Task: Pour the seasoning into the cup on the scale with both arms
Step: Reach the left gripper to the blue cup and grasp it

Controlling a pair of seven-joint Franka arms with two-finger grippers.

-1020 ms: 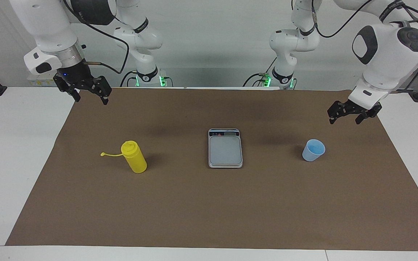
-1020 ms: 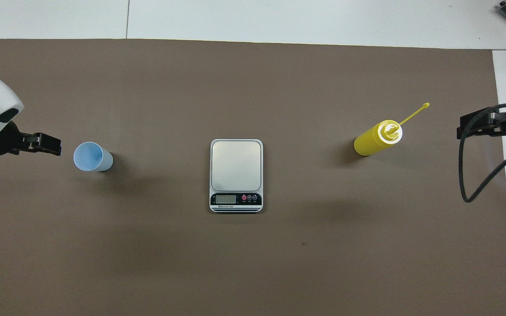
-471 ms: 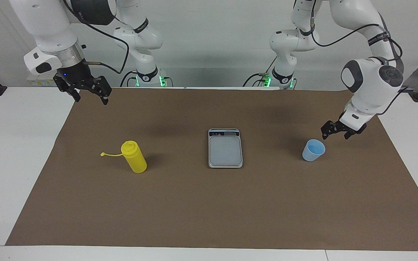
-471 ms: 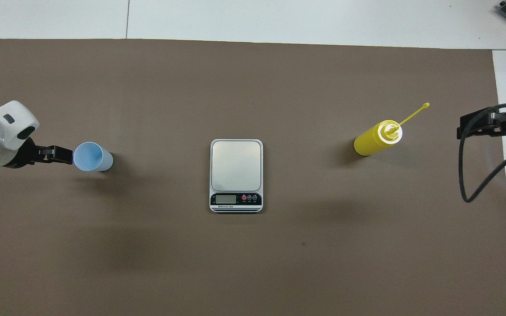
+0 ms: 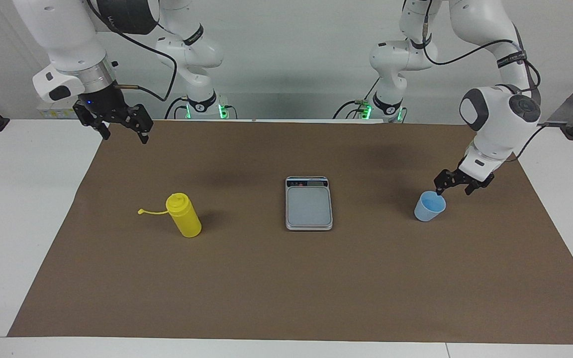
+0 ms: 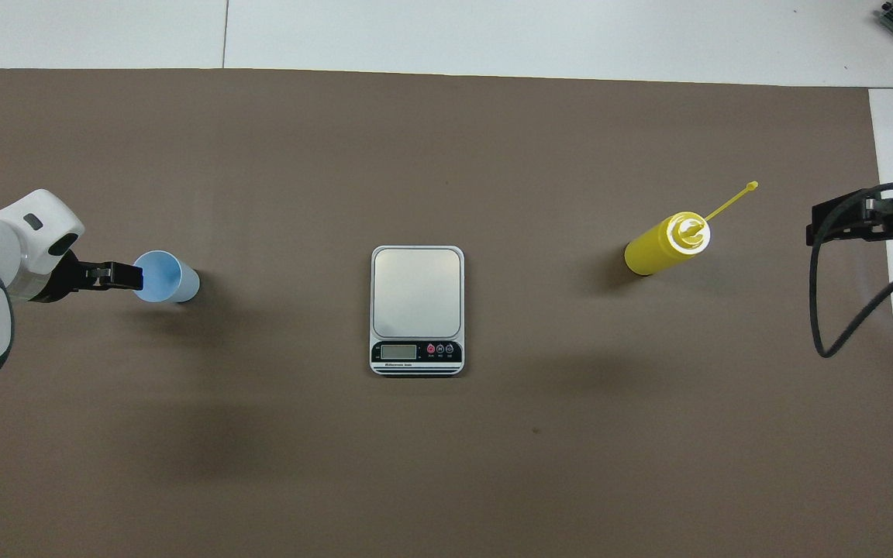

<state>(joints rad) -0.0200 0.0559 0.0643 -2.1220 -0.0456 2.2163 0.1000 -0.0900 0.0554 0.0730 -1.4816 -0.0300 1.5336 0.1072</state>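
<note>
The light-blue cup (image 5: 429,208) stands upright on the brown mat toward the left arm's end, also in the overhead view (image 6: 170,277). My left gripper (image 5: 453,190) is open and low right beside the cup, with one fingertip (image 6: 136,275) at its rim. I cannot tell whether it touches. The yellow seasoning bottle (image 5: 184,216) stands toward the right arm's end, its cap strap sticking out sideways, and shows from above too (image 6: 660,246). The scale (image 5: 309,206) lies bare between them, its display toward the robots (image 6: 416,291). My right gripper (image 5: 123,133) is open and waits high over the mat's edge.
The brown mat (image 5: 286,288) covers most of the white table (image 5: 18,223). A black cable loop (image 6: 842,310) hangs from the right arm at the mat's edge in the overhead view.
My left gripper has come down toward the cup, from higher over the mat to the cup's rim. The right arm, bottle, cup and scale have not moved.
</note>
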